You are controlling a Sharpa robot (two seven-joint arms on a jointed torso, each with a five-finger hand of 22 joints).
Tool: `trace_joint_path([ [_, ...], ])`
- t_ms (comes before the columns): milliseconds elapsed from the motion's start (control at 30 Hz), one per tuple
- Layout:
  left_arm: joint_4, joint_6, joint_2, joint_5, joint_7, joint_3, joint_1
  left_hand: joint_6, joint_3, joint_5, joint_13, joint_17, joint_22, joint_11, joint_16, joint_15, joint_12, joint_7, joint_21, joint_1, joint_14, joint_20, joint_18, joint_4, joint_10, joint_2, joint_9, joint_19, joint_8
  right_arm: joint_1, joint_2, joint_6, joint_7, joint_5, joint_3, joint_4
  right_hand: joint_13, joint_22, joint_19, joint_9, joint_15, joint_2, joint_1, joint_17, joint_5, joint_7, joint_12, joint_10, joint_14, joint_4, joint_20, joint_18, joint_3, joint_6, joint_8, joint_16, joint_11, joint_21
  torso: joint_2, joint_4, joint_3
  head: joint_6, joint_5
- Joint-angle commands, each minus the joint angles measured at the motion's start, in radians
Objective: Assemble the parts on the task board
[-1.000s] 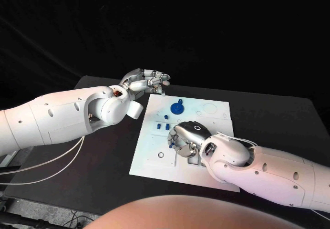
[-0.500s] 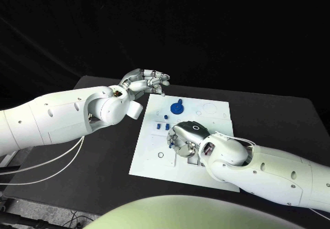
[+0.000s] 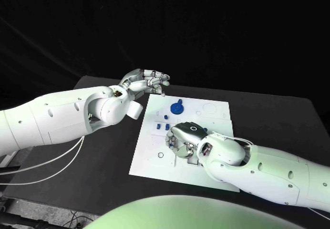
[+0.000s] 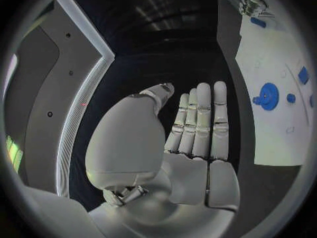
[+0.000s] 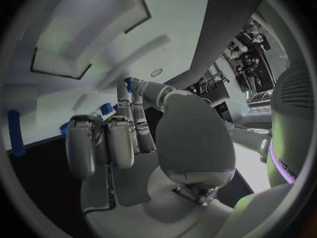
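Left hand (image 3: 146, 79) off the task board's (image 3: 155, 162) far left corner, over the black table (image 3: 110, 157); fingers straight and together, holding nothing. Blue round part (image 3: 177, 108) on the board's far half, small blue parts (image 3: 161, 126) nearer. Right hand (image 3: 184, 140) low over mid-board, covering it; grasp unclear.

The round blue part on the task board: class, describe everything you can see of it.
The round blue part is a flat disc of plastic-looking blue with a raised hub at its centre and a small knob jutting from its rim, seen also in the left wrist view. It lies on the white task board, toward the far end. Neither the left hand nor the right hand touches it.
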Motion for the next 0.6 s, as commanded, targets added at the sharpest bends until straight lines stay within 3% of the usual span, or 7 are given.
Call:
trace_joint_path([
  [33,0.000,0.017,0.002,-0.003,0.002,0.001,0.001,-0.007,-0.001,0.005,-0.001,-0.001,0.001,0.005,-0.004,0.002,-0.006,0.003,-0.003,0.009,-0.003,0.000,0.008,-0.004,-0.001,0.002,0.001,0.009,0.003,-0.005,-0.002,0.020,0.001,-0.008,-0.005,-0.001,-0.002,0.223,0.042,0.002,0.002,-0.005,-0.021,-0.004,0.023,0.000,-0.019,0.013,0.048,0.000,0.002,-0.007,-0.017,-0.017,-0.007,-0.004,-0.027,-0.015,0.000,-0.0005,0.0005,0.000,-0.001],
  [100,-0.001,0.017,0.002,-0.003,0.001,0.001,0.001,-0.007,-0.001,0.005,-0.001,-0.001,0.001,0.005,-0.004,0.002,-0.006,0.003,-0.003,0.009,-0.003,0.000,0.008,-0.004,-0.001,0.002,0.001,0.009,0.003,-0.005,-0.003,0.007,0.003,-0.006,-0.005,-0.002,-0.009,0.217,0.032,-0.001,0.010,-0.015,-0.040,-0.014,0.030,0.006,-0.041,-0.018,0.045,0.003,0.008,-0.003,-0.029,-0.034,-0.018,-0.009,-0.017,-0.035,0.000,-0.0010,0.0006,0.000,-0.001],
  [167,-0.002,0.018,0.002,-0.003,0.000,0.001,0.001,-0.007,-0.001,0.005,-0.001,-0.001,0.001,0.005,-0.004,0.002,-0.006,0.003,-0.004,0.010,-0.003,0.000,0.008,-0.004,-0.001,0.003,0.001,0.009,0.003,-0.005,-0.006,-0.015,0.008,-0.001,-0.005,-0.004,-0.033,0.197,0.001,-0.019,0.036,-0.044,-0.070,-0.052,0.034,0.033,-0.069,-0.101,0.035,0.008,0.026,0.010,-0.040,-0.100,-0.060,-0.028,0.012,-0.099,0.000,-0.0017,0.0008,0.000,-0.001],
  [200,-0.002,0.018,0.003,-0.003,0.000,0.001,0.001,-0.007,-0.001,0.005,-0.001,-0.001,0.001,0.005,-0.004,0.002,-0.006,0.003,-0.004,0.010,-0.003,0.000,0.008,-0.004,-0.001,0.003,0.001,0.009,0.003,-0.005,-0.007,-0.024,0.010,0.001,-0.005,-0.003,-0.040,0.191,-0.008,-0.024,0.041,-0.052,-0.074,-0.068,0.036,0.038,-0.068,-0.124,0.030,0.006,0.032,0.014,-0.045,-0.113,-0.068,-0.036,0.020,-0.119,0.000,-0.0019,0.0008,0.000,-0.001],
  [367,-0.004,0.020,0.003,-0.003,-0.002,0.001,0.001,-0.007,-0.001,0.005,-0.001,-0.001,0.001,0.005,-0.004,0.002,-0.006,0.003,-0.004,0.010,-0.003,0.000,0.008,-0.004,-0.001,0.003,0.001,0.009,0.003,-0.005,-0.025,-0.062,0.014,0.004,-0.005,0.007,-0.061,0.170,-0.040,-0.041,0.052,-0.064,-0.074,-0.126,0.034,0.050,-0.062,-0.187,0.010,0.002,0.048,0.029,-0.089,-0.134,-0.086,-0.067,0.033,-0.188,0.000,-0.0011,0.0014,0.000,-0.006],
  [600,-0.006,0.021,0.003,-0.003,-0.003,0.001,0.000,-0.007,-0.001,0.005,-0.001,-0.001,0.001,0.006,-0.004,0.002,-0.007,0.003,-0.004,0.010,-0.004,0.000,0.008,-0.005,-0.002,0.003,0.001,0.009,0.004,0.002,-0.076,-0.086,0.013,0.008,-0.003,0.054,-0.064,0.171,-0.037,-0.045,0.052,-0.061,-0.072,-0.122,0.038,0.049,-0.056,-0.191,0.012,0.002,0.051,0.028,-0.109,-0.126,-0.085,-0.065,0.032,-0.185,-0.001,-0.0034,0.0020,0.000,-0.010],
])
